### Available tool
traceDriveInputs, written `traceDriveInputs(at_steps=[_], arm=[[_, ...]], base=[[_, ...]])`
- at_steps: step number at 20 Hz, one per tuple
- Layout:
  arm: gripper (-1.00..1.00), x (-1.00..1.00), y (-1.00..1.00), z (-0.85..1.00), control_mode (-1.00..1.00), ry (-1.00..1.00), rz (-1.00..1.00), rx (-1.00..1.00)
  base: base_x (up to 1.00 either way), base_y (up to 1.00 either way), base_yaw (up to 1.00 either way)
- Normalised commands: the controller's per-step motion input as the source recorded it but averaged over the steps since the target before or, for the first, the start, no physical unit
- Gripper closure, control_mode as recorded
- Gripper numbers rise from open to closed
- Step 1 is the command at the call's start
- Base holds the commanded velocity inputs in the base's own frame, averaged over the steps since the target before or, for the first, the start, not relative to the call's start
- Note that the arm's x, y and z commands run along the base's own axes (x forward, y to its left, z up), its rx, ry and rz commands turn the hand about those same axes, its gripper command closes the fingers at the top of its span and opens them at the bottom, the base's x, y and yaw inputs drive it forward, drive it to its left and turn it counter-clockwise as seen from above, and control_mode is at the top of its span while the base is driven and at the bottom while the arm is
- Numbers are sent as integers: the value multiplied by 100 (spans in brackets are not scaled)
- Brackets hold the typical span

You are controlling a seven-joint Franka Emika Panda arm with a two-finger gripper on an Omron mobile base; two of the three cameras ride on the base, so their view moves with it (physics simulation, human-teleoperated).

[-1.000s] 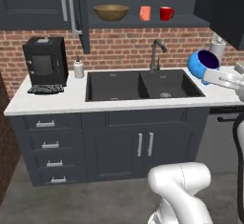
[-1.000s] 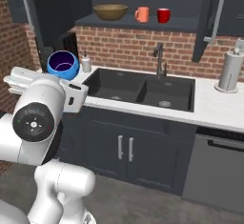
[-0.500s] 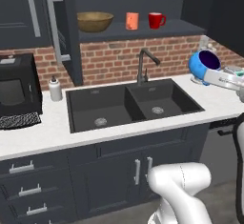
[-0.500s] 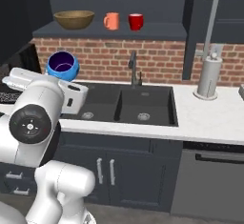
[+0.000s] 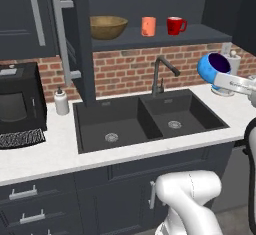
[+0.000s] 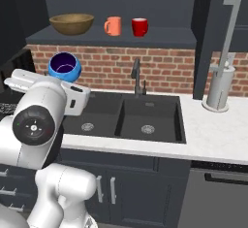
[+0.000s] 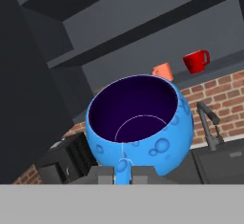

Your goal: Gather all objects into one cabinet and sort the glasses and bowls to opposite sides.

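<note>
My gripper (image 7: pixel 123 171) is shut on the handle of the glossy blue bowl (image 7: pixel 140 123), held up in the air with its dark inside facing the hand camera. The blue bowl (image 5: pixel 215 67) hangs over the right end of the counter, below and right of the open cabinet's shelf (image 5: pixel 165 38). On that shelf stand the wooden bowl (image 5: pixel 107 26), the orange cup (image 5: pixel 148 26) and the red mug (image 5: pixel 175 25). From the right base view the blue bowl (image 6: pixel 64 67) sits left of the sink, under the wooden bowl (image 6: pixel 71 23), orange cup (image 6: pixel 113 26) and red mug (image 6: pixel 139 27).
The cabinet's doors (image 5: pixel 75 44) (image 6: pixel 213 28) stand open with silver bar handles. Below are a black double sink (image 5: pixel 145 119) with a dark faucet (image 5: pixel 161 71), a coffee machine (image 5: pixel 17 99), a soap bottle (image 5: pixel 61 101) and a paper towel holder (image 6: pixel 218 89).
The base has driven closer to the sink and cabinet, so both base views show them larger and shifted. The blue bowl stays in my shut gripper.
</note>
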Motion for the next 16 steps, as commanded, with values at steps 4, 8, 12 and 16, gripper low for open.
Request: traceDriveInputs(at_steps=[4,8,12,16], arm=[[100,0,0,0,100,0,0,0],[100,0,0,0,100,0,0,0],[100,0,0,0,100,0,0,0],[100,0,0,0,100,0,0,0]], base=[[9,0,0],[45,0,0],[25,0,2],[6,0,1]])
